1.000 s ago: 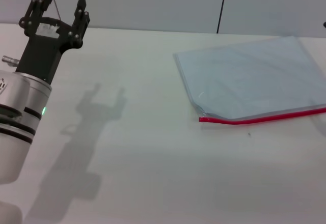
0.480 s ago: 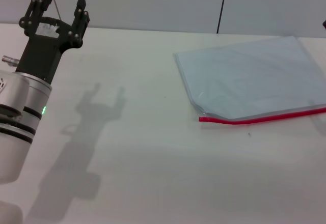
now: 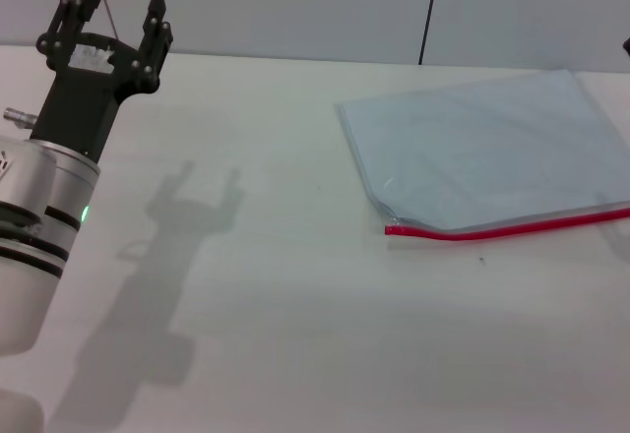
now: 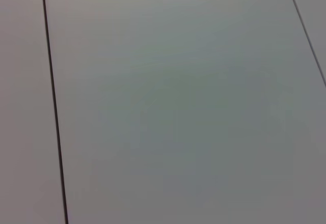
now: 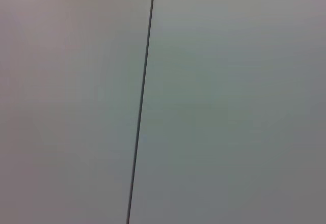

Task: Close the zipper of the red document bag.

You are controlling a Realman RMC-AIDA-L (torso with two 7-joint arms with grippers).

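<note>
The red document bag (image 3: 482,162), a flat translucent pale blue-grey pouch, lies on the white table (image 3: 295,295) at the right of the head view. Its zipper (image 3: 502,226), a thin red strip, runs along the bag's near edge out to the right border of the view. My left gripper (image 3: 123,5) is raised at the far left, well away from the bag, its black fingers (image 3: 156,15) open and pointing up with nothing between them. My right gripper is out of view; only a dark speck shows at the right border. Both wrist views show nothing but grey wall panels.
A grey panelled wall (image 3: 295,5) with a dark vertical seam (image 3: 428,15) stands behind the table. The left arm's shadow (image 3: 177,256) falls on the table's left half. A tiny dark speck (image 3: 481,260) lies just in front of the zipper.
</note>
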